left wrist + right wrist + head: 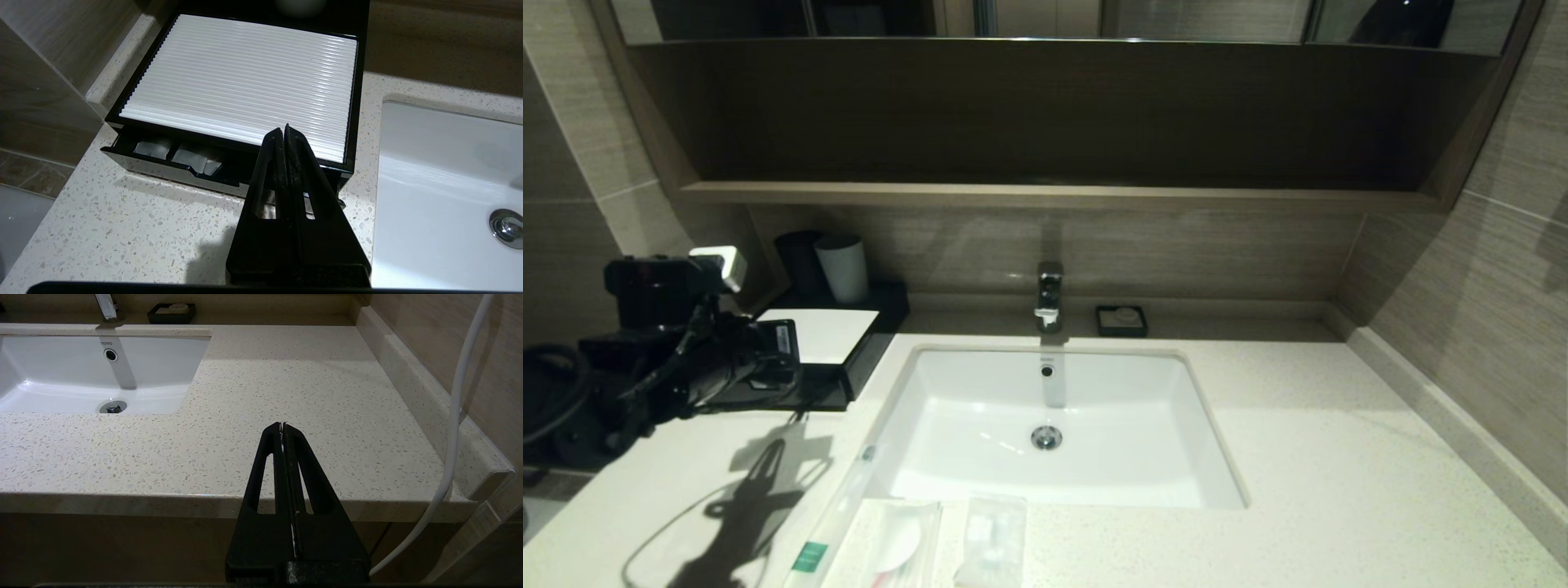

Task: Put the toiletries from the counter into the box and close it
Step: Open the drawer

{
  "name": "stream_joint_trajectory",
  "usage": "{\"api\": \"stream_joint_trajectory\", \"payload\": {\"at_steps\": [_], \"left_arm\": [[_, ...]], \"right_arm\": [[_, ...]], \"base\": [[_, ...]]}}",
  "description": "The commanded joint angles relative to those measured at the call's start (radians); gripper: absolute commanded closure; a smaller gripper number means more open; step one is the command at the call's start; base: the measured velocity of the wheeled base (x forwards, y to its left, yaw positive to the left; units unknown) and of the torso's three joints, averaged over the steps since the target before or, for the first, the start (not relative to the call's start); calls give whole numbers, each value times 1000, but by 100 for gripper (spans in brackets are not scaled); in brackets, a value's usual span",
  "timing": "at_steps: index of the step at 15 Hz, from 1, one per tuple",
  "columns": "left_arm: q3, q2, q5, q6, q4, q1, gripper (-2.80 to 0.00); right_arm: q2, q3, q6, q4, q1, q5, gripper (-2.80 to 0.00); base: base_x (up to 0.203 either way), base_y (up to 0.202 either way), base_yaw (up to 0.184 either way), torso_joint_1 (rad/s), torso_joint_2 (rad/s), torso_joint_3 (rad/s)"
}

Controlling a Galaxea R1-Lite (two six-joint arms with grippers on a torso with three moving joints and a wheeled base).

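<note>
While the left tool (284,130) waits pinched shut and empty by the box (827,334) at nine o'clock, the three toiletries (900,541) lie at six o'clock on the bench (1339,482), light, thin, crinkly and slippery, so pinching an edge looks best.

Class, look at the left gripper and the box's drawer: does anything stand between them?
Nothing visible does. The left gripper, fingers shut, hangs just before the box, whose drawer stands slightly open; only bare counter lies beneath.
</note>
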Motion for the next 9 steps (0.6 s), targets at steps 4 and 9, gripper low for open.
{"api": "stream_joint_trajectory", "payload": {"at_steps": [4,9], "left_arm": [[67,-93,3,16,1,28,0],[6,-54,137,-18,190,86,0]], "right_arm": [[-2,2,0,0,0,0,0],[-2,2,-1,0,0,0,0]], "base": [[0,0,0,0,0,0],[0,0,0,0,0,0]]}}
